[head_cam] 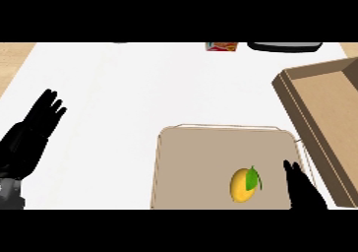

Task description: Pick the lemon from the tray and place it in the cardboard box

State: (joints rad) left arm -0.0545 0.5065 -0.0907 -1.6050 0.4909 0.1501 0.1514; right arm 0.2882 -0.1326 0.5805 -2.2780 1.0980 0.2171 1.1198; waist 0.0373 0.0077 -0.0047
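Lemon not yet picked up; nothing placed so far.
The lemon [244,184] is lying on the tray [189,162], beside the cardboard box [320,113]; it is being approached by the right hand [302,189], fingers straight, holding nothing, while the left hand [33,130] is resting open.

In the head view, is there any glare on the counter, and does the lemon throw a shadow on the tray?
Head view: the white counter looks evenly bright, without a distinct glare spot; no clear shadow shows beside the lemon on the tray; things at the top edge are cut off.

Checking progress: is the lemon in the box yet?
No. The lemon lies on the tray, beside the right hand; the cardboard box shows nothing inside.
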